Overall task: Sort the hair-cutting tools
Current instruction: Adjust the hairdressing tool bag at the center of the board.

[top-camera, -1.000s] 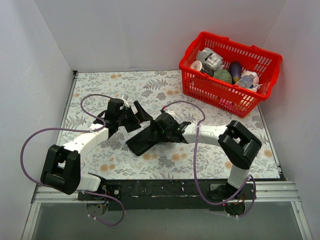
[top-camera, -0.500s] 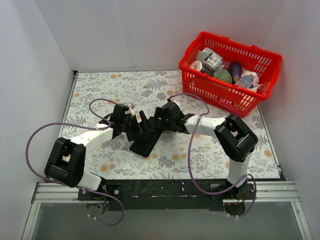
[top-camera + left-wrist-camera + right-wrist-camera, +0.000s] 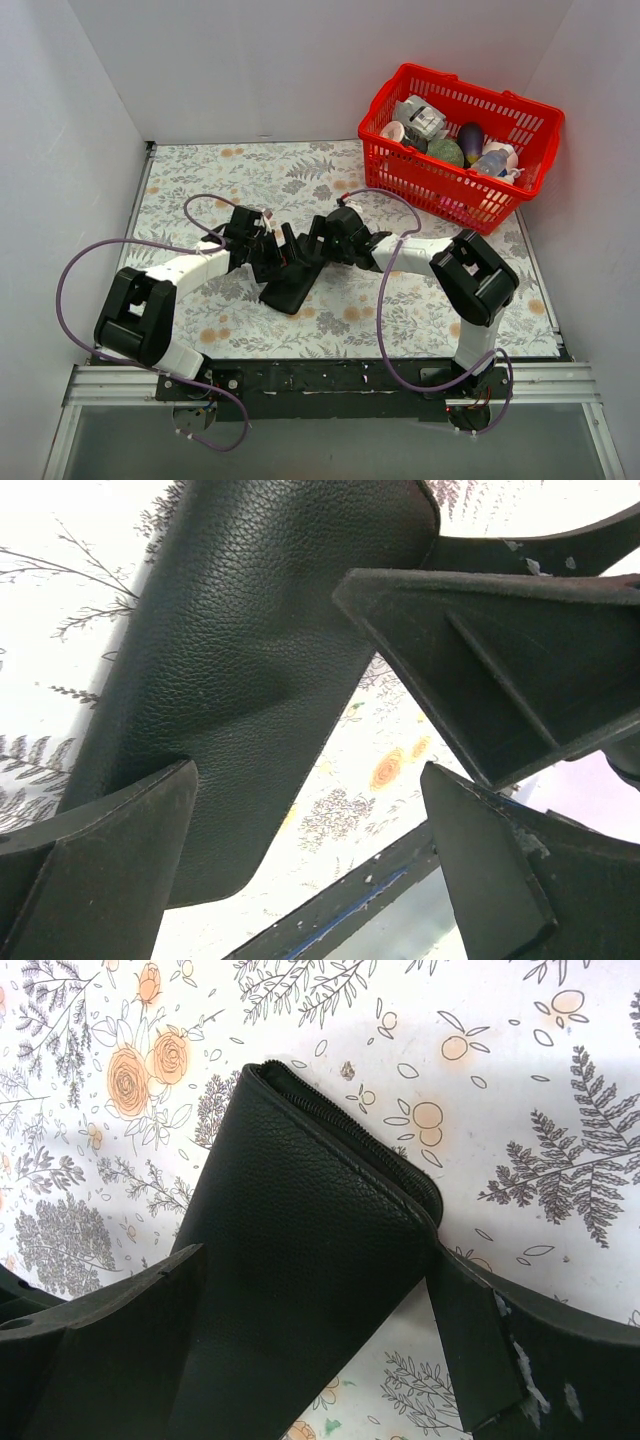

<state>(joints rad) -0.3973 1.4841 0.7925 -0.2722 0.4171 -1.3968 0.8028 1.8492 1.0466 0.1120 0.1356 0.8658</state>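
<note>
Sorting seems barely begun; case [image 3: 310,1220] lies zipped shut, no tools showing; left gripper [image 3: 300,870] and right gripper [image 3: 300,1345] straddle it, jaws wide.

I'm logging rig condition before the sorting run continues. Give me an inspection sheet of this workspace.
Surface: floral-print tablecloth, lying flat.
Job's things: flat black leather zip case at centre.
Clutter: red plastic basket at the far right, holding bottles and egg-shaped items.
Grippers: left gripper open, one finger over the case; right gripper has its fingers straddling the case, and the grip is unclear.
Cables: purple cables loop beside each arm.
Surroundings: white walls on three sides.
</note>
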